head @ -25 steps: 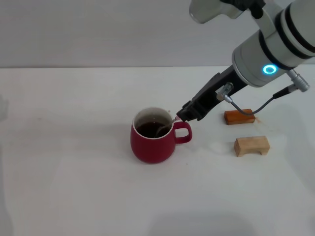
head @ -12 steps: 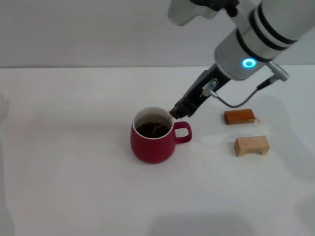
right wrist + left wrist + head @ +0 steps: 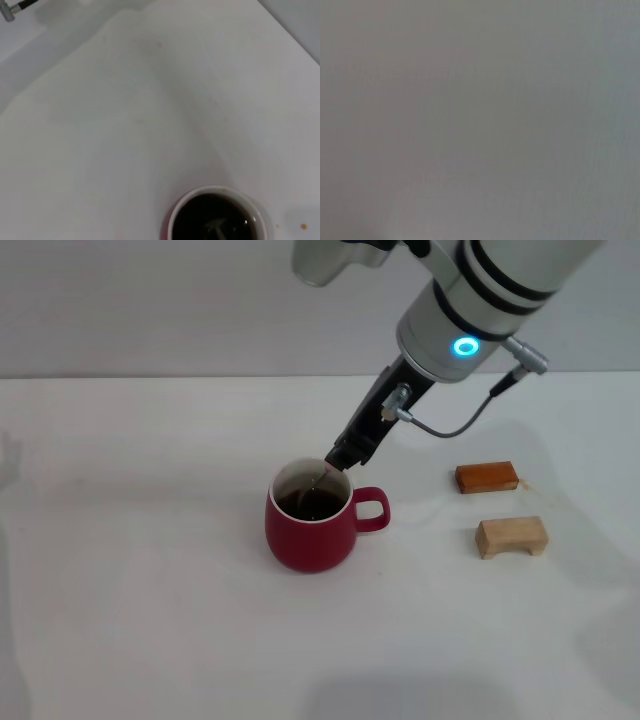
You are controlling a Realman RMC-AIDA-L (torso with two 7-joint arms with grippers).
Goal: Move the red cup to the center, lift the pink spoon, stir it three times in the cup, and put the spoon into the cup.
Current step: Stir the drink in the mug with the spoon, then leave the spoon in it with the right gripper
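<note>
1. The right gripper (image 3: 338, 460), a dark slim tool at the end of the white right arm, hangs just above the far right rim of the cup, tilted down and to the left from the arm's wrist with its glowing blue ring.
2. Its fingers are pinched on the top of the pink spoon (image 3: 320, 480), a slim spoon with a silver metal neck and a pale pink handle, of which only a short thin stretch shows below the fingertips.
3. The spoon slants down into the cup; in the right wrist view its pale lower end (image 3: 216, 227) shows dipped in the dark liquid.
4. The red cup (image 3: 310, 525), a rounded dark red ceramic mug with a white inside, stands upright near the middle of the white table (image 3: 150, 590), its loop handle pointing right, filled with dark liquid.
5. To the right of the cup, well apart from it, lies an orange-brown rectangular block (image 3: 487, 477), and just nearer than that a tan wooden block (image 3: 511, 537) with a notch in its underside.
6. The left gripper is not seen in any view; the left wrist view shows only a plain grey surface.
</note>
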